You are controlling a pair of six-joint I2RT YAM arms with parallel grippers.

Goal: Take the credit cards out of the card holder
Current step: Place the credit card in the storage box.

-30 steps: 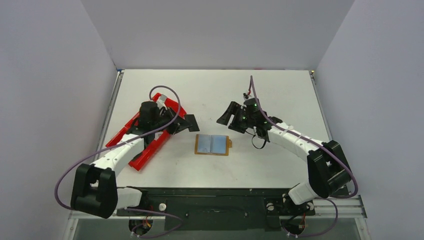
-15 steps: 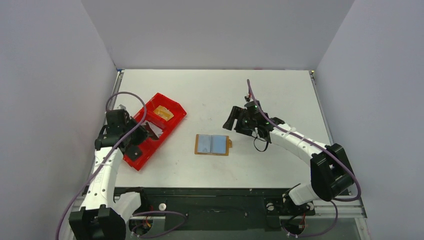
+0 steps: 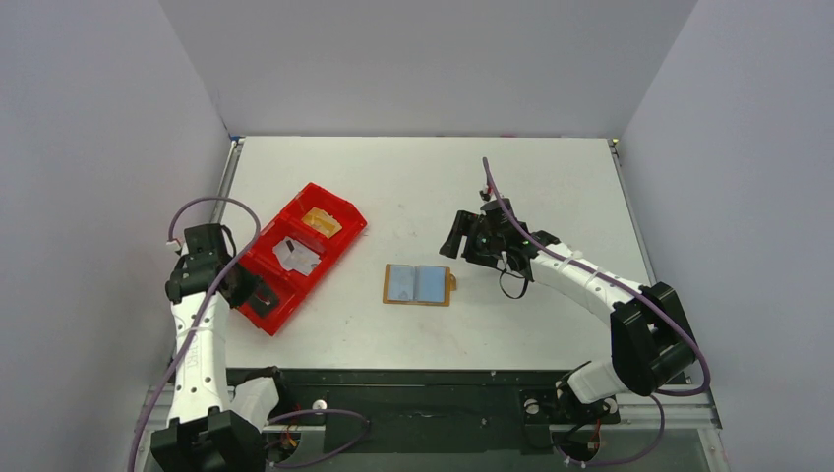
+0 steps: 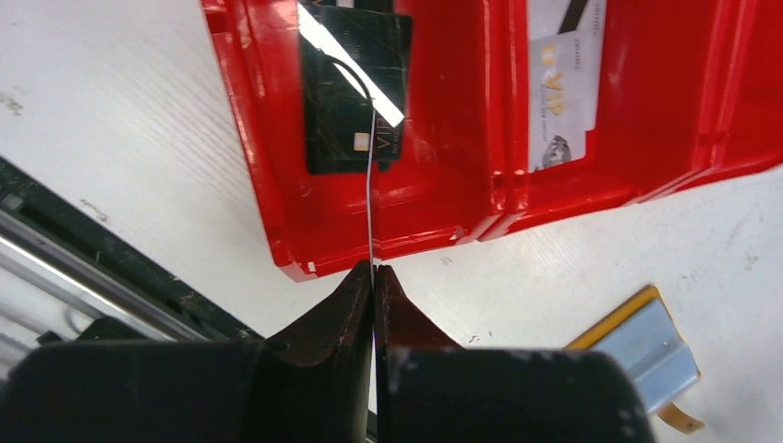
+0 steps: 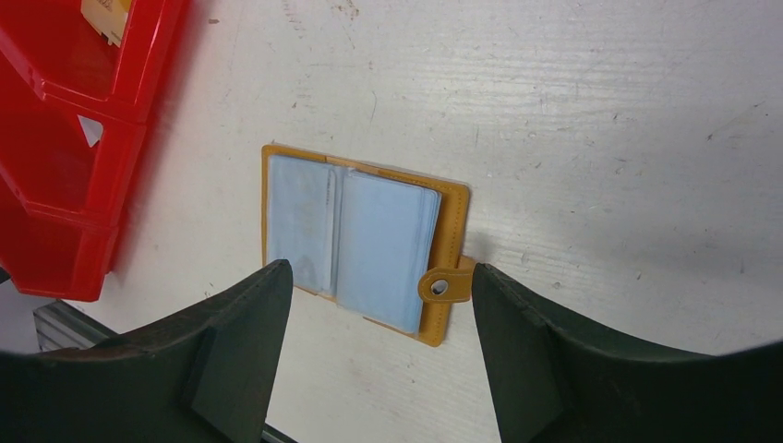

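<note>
1. White table (image 3: 551, 187), lightly scuffed, boxed in by plain grey walls (image 3: 423, 59).
2. Red tray (image 3: 340, 205) sits left, likely the drop spot: a black card (image 4: 355, 92) and a white card (image 4: 563, 83) lie in separate compartments.
3. Right gripper (image 3: 454, 241): jaws spread, hovering beside the card holder (image 5: 448, 217) without touching it. Looks staged for a pick.
4. Left gripper (image 4: 374, 269): jaws pressed together at the tray's near rim. A thin pale line sits between the tips; can't tell what it is.
5. Holder lies open mid-table, no credit cards visible in its sleeves.
</note>
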